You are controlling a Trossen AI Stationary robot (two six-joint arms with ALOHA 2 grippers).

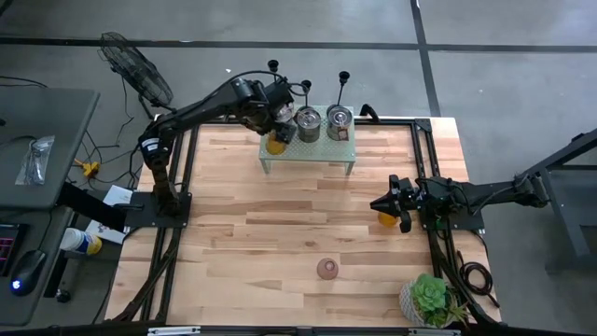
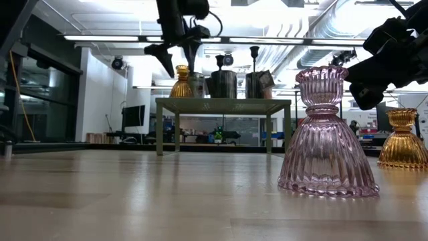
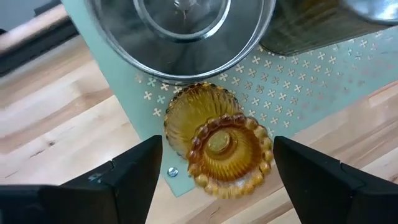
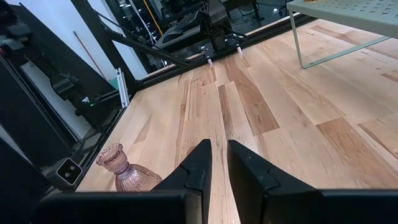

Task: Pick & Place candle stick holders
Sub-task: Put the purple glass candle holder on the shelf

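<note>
An amber glass candle holder stands upright on the near left corner of a green perforated shelf. My left gripper is open above it, one finger on either side, apart from it. A second amber holder stands on the table at the right, below my right gripper, which is shut and empty. A pink glass holder stands near the table's front. Three thin black candlesticks rise at the shelf's far side; their bases are hidden.
Three metal tins stand on the shelf, the left one behind the amber holder. A potted plant sits at the near right corner. The bare wooden tabletop lies between the shelf and the pink holder.
</note>
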